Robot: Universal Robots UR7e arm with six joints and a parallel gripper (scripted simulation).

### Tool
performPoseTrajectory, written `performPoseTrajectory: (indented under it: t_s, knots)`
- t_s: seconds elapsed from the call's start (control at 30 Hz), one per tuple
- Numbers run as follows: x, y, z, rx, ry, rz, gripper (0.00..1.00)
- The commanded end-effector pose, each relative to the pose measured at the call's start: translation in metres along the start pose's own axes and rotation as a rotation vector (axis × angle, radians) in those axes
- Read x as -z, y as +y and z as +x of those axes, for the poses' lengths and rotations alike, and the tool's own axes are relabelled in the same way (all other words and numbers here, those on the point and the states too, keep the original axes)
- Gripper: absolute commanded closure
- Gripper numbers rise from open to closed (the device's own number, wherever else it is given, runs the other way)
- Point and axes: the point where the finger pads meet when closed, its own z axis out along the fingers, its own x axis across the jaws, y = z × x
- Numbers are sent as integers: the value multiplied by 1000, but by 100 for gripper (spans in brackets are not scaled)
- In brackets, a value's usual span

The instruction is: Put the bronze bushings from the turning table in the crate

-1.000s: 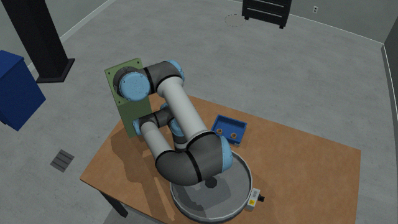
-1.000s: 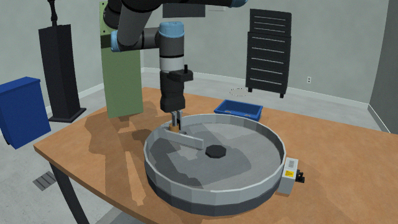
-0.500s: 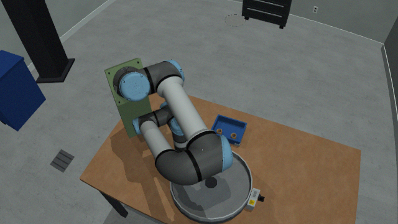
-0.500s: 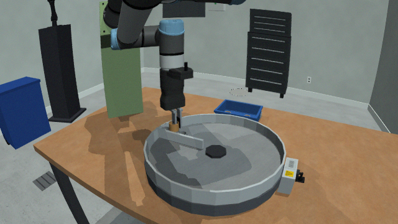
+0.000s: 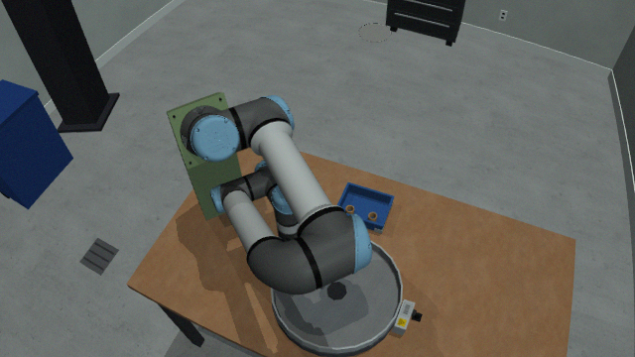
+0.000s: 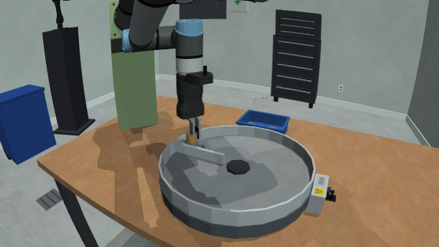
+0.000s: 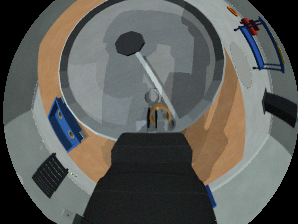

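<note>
Bronze, ring-shaped bushing point(image 6: 191, 138) point(image 7: 168, 116) over the round grey turning table point(image 5: 401, 288) point(image 6: 236, 216) point(image 7: 90, 70), and your black two-finger gripper point(image 6: 195, 132) point(image 7: 152, 113) is nearly closed, seemingly pinching its wall, one finger down the bore, a hold that should suit a calm set-down in the blue rectangular crate point(image 5: 369, 198) point(image 6: 271, 114) point(image 7: 59, 131) beside the turning table.

bronze bushing point(image 6: 191, 138) point(image 7: 160, 105) slightly higher, hand point(image 6: 195, 134) point(image 7: 152, 113) raised
</note>
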Motion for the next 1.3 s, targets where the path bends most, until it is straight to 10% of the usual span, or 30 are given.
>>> performPoseTrajectory:
  t_s: [0.0,1.27]
  knots:
    - [1,0,0,0,0,1,100]
    - [40,0,0,0,0,1,100]
